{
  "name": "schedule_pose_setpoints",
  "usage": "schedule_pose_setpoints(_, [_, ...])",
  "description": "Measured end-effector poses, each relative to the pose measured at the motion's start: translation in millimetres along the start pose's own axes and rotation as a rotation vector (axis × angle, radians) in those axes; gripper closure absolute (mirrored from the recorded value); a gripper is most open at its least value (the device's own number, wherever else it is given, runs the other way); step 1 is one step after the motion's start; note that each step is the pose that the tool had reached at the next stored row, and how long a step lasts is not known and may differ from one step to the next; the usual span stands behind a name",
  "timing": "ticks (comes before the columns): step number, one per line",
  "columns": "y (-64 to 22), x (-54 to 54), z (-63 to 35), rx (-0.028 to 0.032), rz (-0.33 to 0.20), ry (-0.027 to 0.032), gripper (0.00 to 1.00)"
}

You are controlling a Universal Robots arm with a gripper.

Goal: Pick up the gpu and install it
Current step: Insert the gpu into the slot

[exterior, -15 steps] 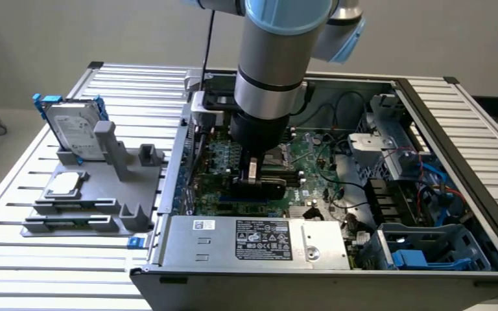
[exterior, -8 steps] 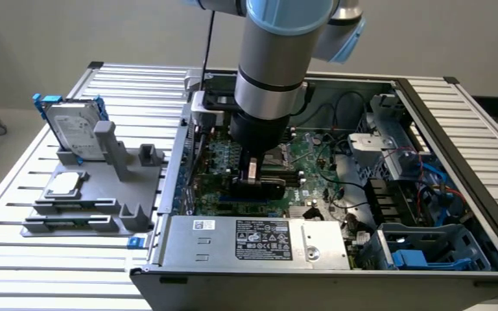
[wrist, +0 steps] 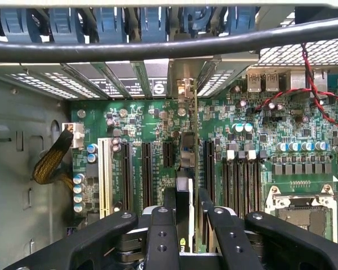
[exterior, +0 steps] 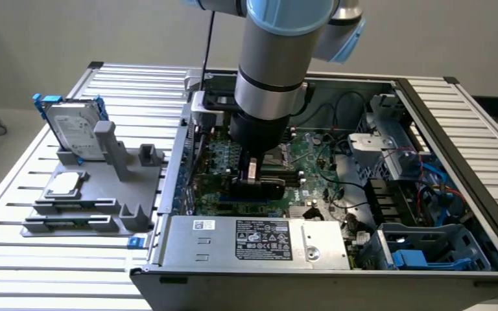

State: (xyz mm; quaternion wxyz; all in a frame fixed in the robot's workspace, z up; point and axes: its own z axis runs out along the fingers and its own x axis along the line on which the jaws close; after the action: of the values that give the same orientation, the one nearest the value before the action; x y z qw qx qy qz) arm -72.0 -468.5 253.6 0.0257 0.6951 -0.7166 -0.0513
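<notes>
The exterior view looks down into the computer case [exterior: 318,285]. The wrist view, behind the gripper [wrist: 187,194], closely faces the shared motherboard [wrist: 146,121].

Metal and matt plastic showing throughout.
The table [exterior: 24,259] is showing ribbed bare metal; the gripper [wrist: 187,197] is looking matt black; the gpu [wrist: 188,157] is presenting a green circuit-board edge; the arm [exterior: 271,65] is gleaming smooth and silvery.

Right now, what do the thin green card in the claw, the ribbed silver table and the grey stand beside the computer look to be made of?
The thin green gpu card, held by the gripper: probably fibreglass circuit board, matt green edge. The ribbed silver table: likely aluminium, satin metallic sheen. The blocky grey stand: seemingly plastic, dull even grey.
</notes>
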Motion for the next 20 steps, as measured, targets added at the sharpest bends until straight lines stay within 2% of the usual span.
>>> schedule_pose_setpoints(20, [-0.7, 0.0, 2.2, -0.0025, 0.000, -0.0002, 0.74])
